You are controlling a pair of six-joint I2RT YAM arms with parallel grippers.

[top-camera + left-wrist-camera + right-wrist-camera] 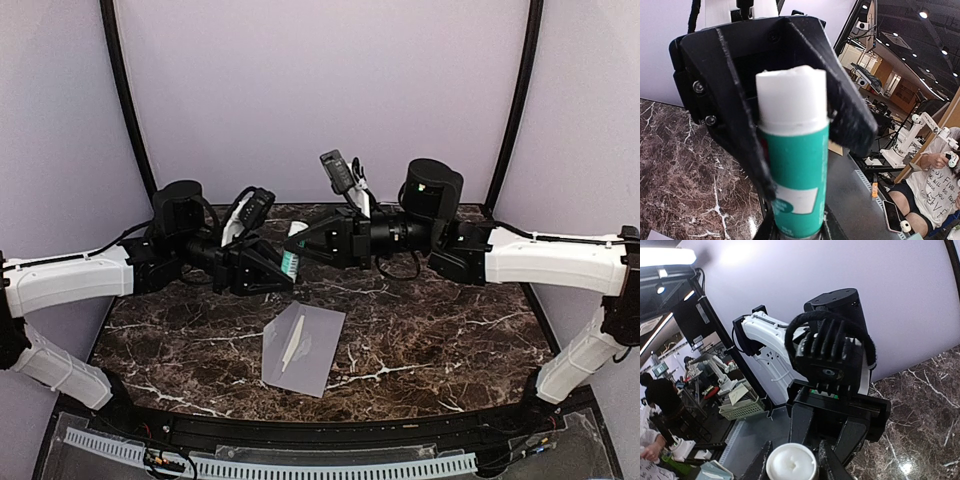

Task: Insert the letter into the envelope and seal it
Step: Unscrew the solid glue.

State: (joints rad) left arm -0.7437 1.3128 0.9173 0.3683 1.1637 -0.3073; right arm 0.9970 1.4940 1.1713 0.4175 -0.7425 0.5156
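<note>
A teal glue stick [796, 180] with a white cap [791, 102] is held in the air between the two arms, above the back of the table. My left gripper [795, 233] is shut on its teal body. My right gripper [792, 466] faces it, with a finger closing in on each side of the white cap [791, 463]. From above, the stick [291, 258] bridges both grippers. The pale grey-lavender envelope [303, 348] lies flat on the marble, in front of and below the grippers. The letter is out of view.
The dark marble table [430, 330] has a black front rim with a perforated white strip [300, 465]. Curved black poles and a pale backdrop stand behind the arms. Both forearms reach in from the sides at mid height.
</note>
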